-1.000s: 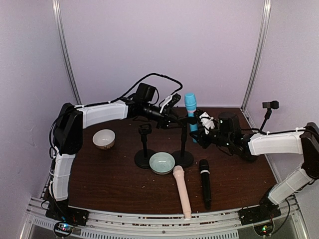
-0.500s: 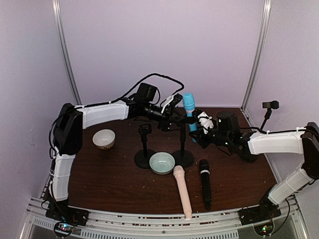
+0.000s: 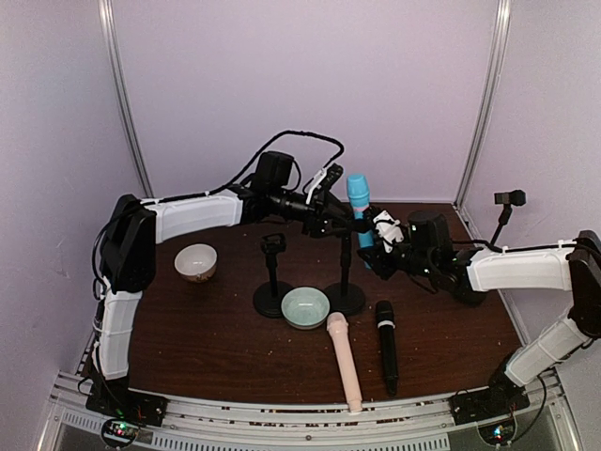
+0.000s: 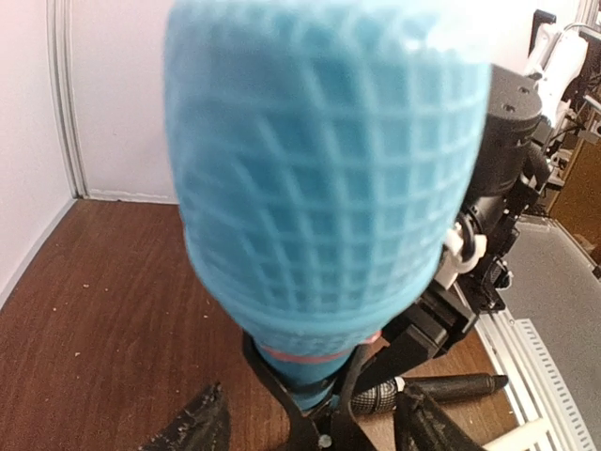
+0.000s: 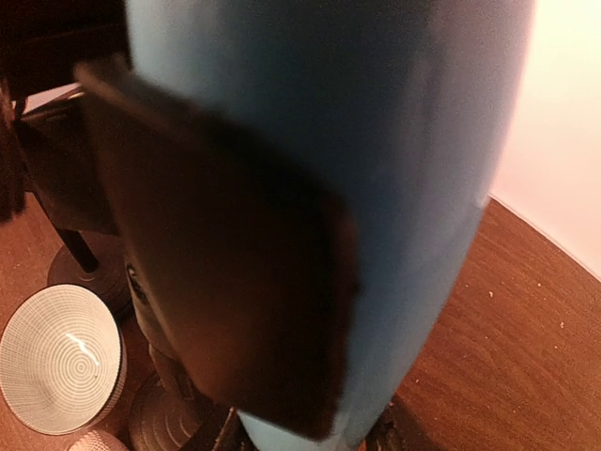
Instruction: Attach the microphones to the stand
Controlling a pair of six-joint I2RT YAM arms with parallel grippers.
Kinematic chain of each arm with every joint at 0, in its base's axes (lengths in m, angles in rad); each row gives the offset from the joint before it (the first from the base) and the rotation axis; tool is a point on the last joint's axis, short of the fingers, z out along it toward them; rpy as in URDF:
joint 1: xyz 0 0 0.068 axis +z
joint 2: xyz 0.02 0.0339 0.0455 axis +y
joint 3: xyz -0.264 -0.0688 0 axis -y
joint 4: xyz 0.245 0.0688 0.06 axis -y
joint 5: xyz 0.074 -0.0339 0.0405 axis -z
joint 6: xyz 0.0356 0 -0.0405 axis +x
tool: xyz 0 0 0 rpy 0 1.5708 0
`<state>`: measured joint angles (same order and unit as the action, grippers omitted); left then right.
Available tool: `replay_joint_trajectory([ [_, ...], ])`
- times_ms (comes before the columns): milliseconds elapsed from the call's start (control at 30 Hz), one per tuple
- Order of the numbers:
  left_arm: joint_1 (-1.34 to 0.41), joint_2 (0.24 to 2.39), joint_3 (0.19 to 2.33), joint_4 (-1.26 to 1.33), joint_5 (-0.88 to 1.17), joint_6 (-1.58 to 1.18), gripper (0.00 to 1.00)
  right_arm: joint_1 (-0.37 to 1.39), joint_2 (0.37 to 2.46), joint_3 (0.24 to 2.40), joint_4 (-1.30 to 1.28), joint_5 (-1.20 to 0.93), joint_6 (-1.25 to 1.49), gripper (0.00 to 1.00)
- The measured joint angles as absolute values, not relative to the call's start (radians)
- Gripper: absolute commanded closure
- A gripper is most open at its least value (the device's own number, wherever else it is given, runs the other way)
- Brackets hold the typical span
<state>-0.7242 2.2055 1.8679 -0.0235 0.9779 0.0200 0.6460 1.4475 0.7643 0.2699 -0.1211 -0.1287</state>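
Blue microphone point(image 3: 358, 199): upright, head up, in the clip of the middle stand point(image 3: 346, 299).
My left jaws: spread, beside the microphone's head at that stand's top.
My right jaws: around the blue body just right of the stand; one pad point(image 5: 216, 272) lies against it, but I cannot tell whether I am pinching.
Pink microphone point(image 3: 344, 362), black microphone point(image 3: 387, 348): flat on the tabletop point(image 3: 207, 348), in front of the stand.

One light blue microphone point(image 3: 358, 193), one pink-beige microphone point(image 3: 344, 362), one black microphone point(image 3: 387, 348), three black stands point(image 3: 272, 274) point(image 3: 345, 272), two small bowls point(image 3: 195, 262) point(image 3: 305, 307)
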Motion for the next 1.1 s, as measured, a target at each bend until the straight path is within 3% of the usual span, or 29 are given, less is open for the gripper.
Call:
replay_joint_trajectory([
  [467, -0.768, 2.147, 1.812, 0.163, 0.882, -0.154, 0.3, 0.646, 1.366, 0.758, 0.208, -0.087, -0.099, 0.29],
  [567, -0.769, 2.125, 1.8, 0.199, 0.859, -0.191, 0.29, 0.646, 1.296, 0.759, 0.166, -0.088, -0.084, 0.19],
  [900, -0.782, 2.062, 1.726, 0.276, 0.73, -0.249, 0.28, 0.646, 1.169, 0.762, -0.006, -0.098, 0.012, 0.17],
  [1100, -0.802, 1.986, 1.692, 0.157, 0.622, -0.206, 0.28, 0.646, 1.021, 0.76, -0.052, -0.108, 0.032, 0.13],
])
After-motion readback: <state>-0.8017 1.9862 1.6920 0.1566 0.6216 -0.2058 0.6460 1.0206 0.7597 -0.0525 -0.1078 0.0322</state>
